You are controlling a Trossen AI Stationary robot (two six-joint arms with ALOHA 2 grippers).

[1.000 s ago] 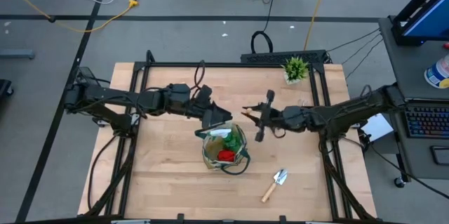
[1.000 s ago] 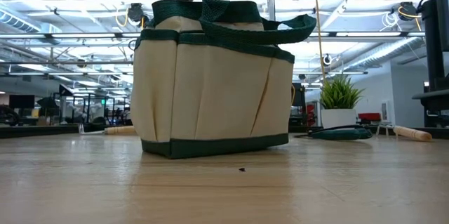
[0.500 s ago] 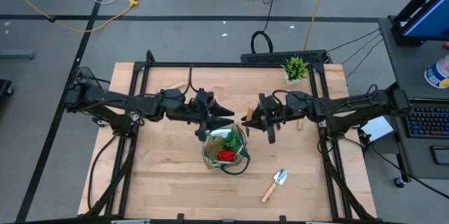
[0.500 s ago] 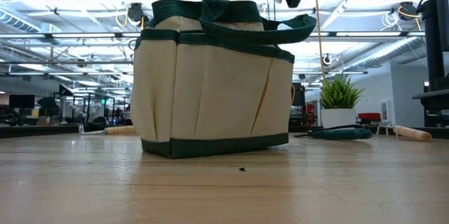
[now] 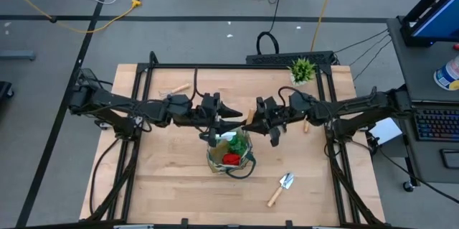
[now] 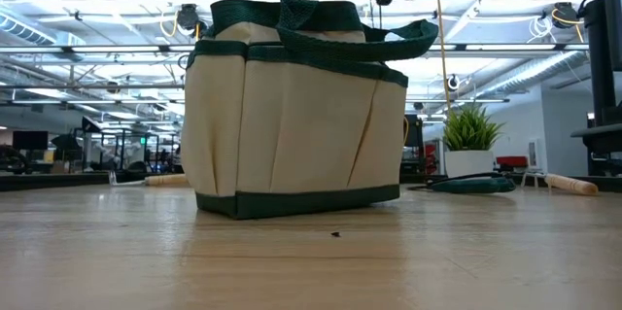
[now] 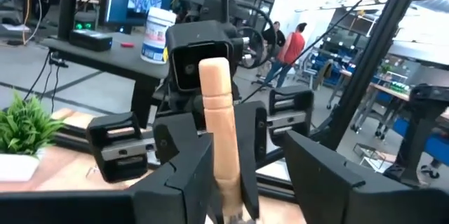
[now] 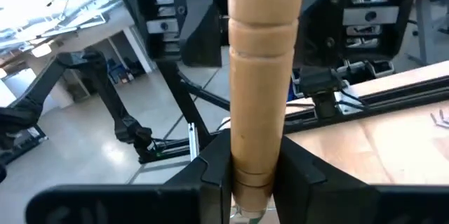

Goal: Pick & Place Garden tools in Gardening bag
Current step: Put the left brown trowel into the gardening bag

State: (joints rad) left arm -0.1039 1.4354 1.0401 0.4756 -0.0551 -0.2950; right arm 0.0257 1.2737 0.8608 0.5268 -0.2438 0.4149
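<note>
Gardening bag, a small beige tote with dark green trim, sits upright near the middle of the wooden tabletop. Seen from above, it holds a red item and something green. From table height its green loop handles arch over the rim.

Just above the bag's far rim, the two arms meet nose to nose. The right gripper has its fingers clamped on a tool with a pale wooden handle, which points upward. The left gripper faces it, its fingers apart on either side of that same handle; whether they touch the wood cannot be told.

A wooden-handled metal trowel lies on the tabletop to the right of the bag, well apart from it. Another wooden handle lies near the far left edge. A small potted green plant stands at the far right corner.
</note>
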